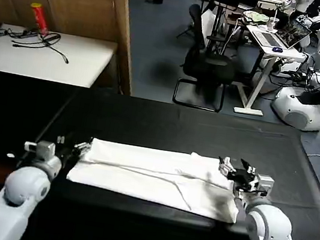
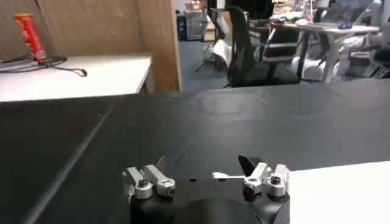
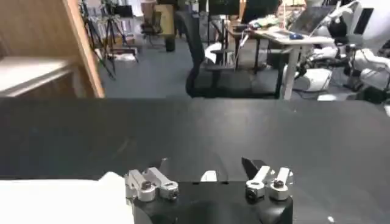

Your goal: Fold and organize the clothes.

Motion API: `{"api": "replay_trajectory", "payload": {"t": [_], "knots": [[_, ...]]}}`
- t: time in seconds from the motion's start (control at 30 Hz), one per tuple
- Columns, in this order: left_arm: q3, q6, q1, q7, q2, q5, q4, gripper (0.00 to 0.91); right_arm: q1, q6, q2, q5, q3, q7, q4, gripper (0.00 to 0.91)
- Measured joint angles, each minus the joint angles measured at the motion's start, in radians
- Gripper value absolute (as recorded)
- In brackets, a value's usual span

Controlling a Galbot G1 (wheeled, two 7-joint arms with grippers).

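White T-shirt [image 1: 154, 177] as a long band across the near half of the black table [image 1: 177, 126], already folded lengthwise, plain side up, long edges parallel to the table's front edge. No print on show.

Left gripper [image 2: 201, 176] with fingers spread, nothing between them, tips over bare black cloth just off the shirt's left end; one white corner [image 2: 341, 192] of the shirt beside the nearer finger, touching or not impossible to tell. In the head view, left gripper [image 1: 73, 148] level with the band's upper left corner. Right gripper [image 3: 207, 176] likewise spread and empty, a rounded white edge of the shirt [image 3: 61, 201] just beside one finger; in the head view, right gripper [image 1: 238, 172] at the band's right end, over the fabric's upper corner, contact unclear.

Symmetrical stance, one gripper at each short end: probably placed so for the next fold, both ends within reach at once, the band kept square to the table edge for a straight crease. Wide fingers suited to either a fresh pinch or a letting-go; which of the two, not decidable here.

Farther out: a white side table [image 1: 42, 56] with a red can [image 1: 39, 18] and black cables [image 1: 38, 40], a black office chair [image 1: 208, 67] beyond the work table, well apart from the shirt.
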Motion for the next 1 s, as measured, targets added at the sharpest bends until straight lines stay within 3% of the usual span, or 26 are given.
{"api": "replay_trajectory", "payload": {"t": [0.1, 0.3, 0.37, 0.4, 0.43, 0.53, 0.7, 0.83, 1.0], "knots": [[-0.009, -0.003, 0.041, 0.001, -0.018, 0.011, -0.006, 0.878, -0.016, 0.000, -0.001, 0.000, 0.001, 0.000, 0.027, 0.878], [-0.018, -0.007, 0.073, 0.003, -0.052, 0.014, 0.002, 0.722, -0.041, 0.000, -0.003, 0.003, 0.007, 0.000, 0.065, 0.878], [-0.017, -0.010, 0.079, 0.005, -0.062, 0.021, 0.005, 0.536, -0.046, 0.001, -0.003, 0.003, 0.010, 0.000, 0.077, 0.878], [-0.015, -0.011, 0.081, 0.006, -0.066, 0.022, 0.007, 0.488, -0.048, 0.002, -0.002, 0.003, 0.011, 0.000, 0.083, 0.878], [-0.014, -0.012, 0.082, 0.006, -0.071, 0.025, 0.008, 0.341, -0.049, 0.002, -0.002, 0.003, 0.011, 0.000, 0.087, 0.878], [-0.010, -0.019, 0.082, 0.007, -0.088, 0.033, 0.018, 0.176, -0.051, 0.004, -0.002, 0.002, 0.014, 0.001, 0.098, 0.878], [-0.007, -0.023, 0.091, 0.016, -0.109, 0.037, 0.025, 0.146, -0.052, 0.005, -0.002, -0.002, 0.015, 0.001, 0.111, 0.878], [-0.009, -0.023, 0.095, 0.030, -0.115, 0.023, 0.029, 0.000, -0.051, 0.005, -0.002, -0.003, 0.016, 0.001, 0.119, 0.878], [-0.014, -0.009, 0.088, 0.037, -0.111, 0.001, 0.032, 0.000, -0.053, 0.006, -0.004, -0.003, 0.023, 0.000, 0.123, 0.878]]}}
